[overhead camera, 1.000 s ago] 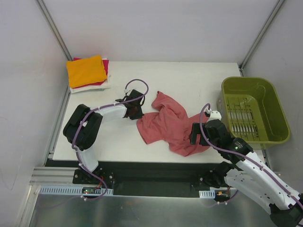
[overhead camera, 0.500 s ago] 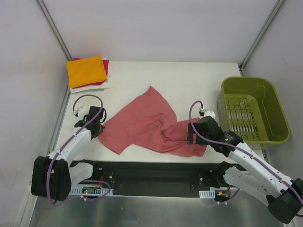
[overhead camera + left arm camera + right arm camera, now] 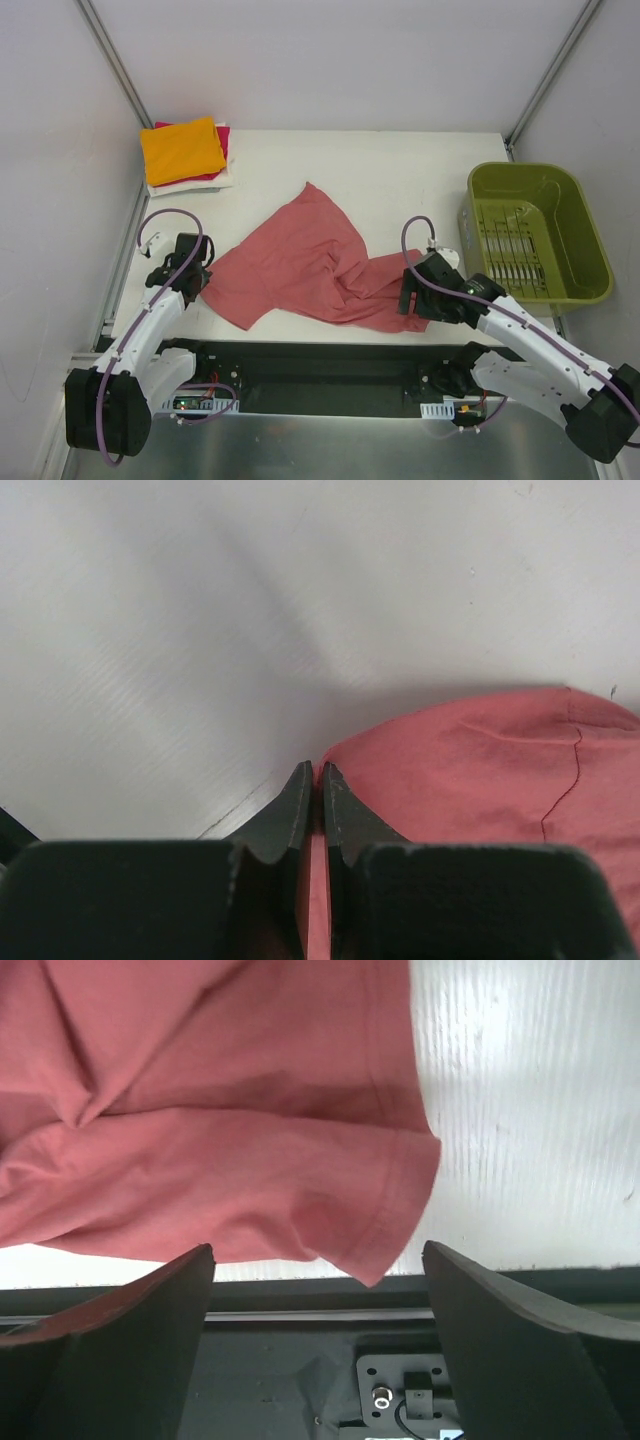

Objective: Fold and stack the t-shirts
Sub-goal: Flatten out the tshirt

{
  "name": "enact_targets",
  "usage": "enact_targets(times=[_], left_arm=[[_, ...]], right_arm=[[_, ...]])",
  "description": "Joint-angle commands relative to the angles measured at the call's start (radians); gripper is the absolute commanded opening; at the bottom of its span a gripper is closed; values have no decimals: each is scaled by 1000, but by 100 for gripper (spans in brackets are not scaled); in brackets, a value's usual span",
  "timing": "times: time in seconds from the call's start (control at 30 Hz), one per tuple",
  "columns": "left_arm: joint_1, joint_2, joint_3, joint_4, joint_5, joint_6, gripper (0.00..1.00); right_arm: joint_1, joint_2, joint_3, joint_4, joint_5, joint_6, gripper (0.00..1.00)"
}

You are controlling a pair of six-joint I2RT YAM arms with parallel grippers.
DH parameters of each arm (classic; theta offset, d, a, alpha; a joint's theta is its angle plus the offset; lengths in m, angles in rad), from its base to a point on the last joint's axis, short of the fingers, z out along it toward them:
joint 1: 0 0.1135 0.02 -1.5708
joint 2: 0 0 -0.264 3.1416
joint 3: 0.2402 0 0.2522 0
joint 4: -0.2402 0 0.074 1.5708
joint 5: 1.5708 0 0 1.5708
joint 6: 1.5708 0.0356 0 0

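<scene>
Between the fingers of my left gripper (image 3: pixel 314 775) I see a thin edge of the salmon-red t-shirt (image 3: pixel 480 780). The jaws are pressed together on it, and the rest of the cloth spreads ahead and to the right of them over the white table (image 3: pixel 200 630). My right gripper (image 3: pixel 318 1248) has its jaws spread wide, gripping nothing. A hemmed sleeve end of the same shirt lies just ahead of the gap between them, near the table's front edge. Well ahead of the left jaws sits the stack of folded t-shirts: an orange shirt (image 3: pixel 182 150) on top, a magenta shirt (image 3: pixel 223 138) and a white shirt (image 3: pixel 190 186) beneath. Off to the right of the right jaws stands the olive-green basket (image 3: pixel 520 168).
</scene>
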Motion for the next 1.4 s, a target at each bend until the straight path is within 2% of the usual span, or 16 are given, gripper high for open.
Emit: enact_targets(times=[0.0, 0.17, 0.3, 0.33, 0.4, 0.43, 0.5, 0.53, 0.57, 0.77, 0.83, 0.93, 1.13, 1.3, 1.37], left_arm=[[2, 3, 15, -19, 18, 14, 0], [2, 10, 15, -17, 46, 19, 0], [2, 0, 9, -17, 63, 25, 0], [2, -3, 9, -17, 67, 25, 0], [2, -6, 11, -17, 77, 26, 0], [2, -7, 12, -17, 81, 34, 0], [2, -16, 18, -19, 92, 39, 0], [2, -24, 21, -19, 97, 46, 0], [2, -35, 26, -19, 104, 49, 0], [2, -197, 92, -20, 205, 86, 0], [2, -260, 164, -20, 238, 124, 0], [2, -322, 309, -20, 323, 147, 0], [2, -375, 662, -22, 362, 193, 0], [2, -368, 970, -20, 402, 256, 0], [2, -357, 1050, -19, 426, 288, 0]], right_arm=[[4, -8, -37, -74, 0, 103, 85], [3, 64, -91, 70, -20, 80, 80], [3, 125, -109, 130, -13, 76, 69], [3, 143, -115, 154, -10, 76, 59], [4, 157, -124, 174, -8, 74, 46], [3, 162, -126, 199, -11, 70, 29], [3, 156, -121, 214, -22, 38, 16], [3, 138, -112, 214, -22, 18, 3], [4, 121, -95, 201, -16, 1, 1], [4, -155, 61, 130, 122, -131, 1], [3, -258, 134, 142, 151, -179, 1], [3, -330, 233, 152, 174, -225, 1], [4, -366, 532, 179, 168, -354, 1], [4, -340, 781, 201, 34, -443, 1], [3, -317, 854, 201, -44, -458, 1]])
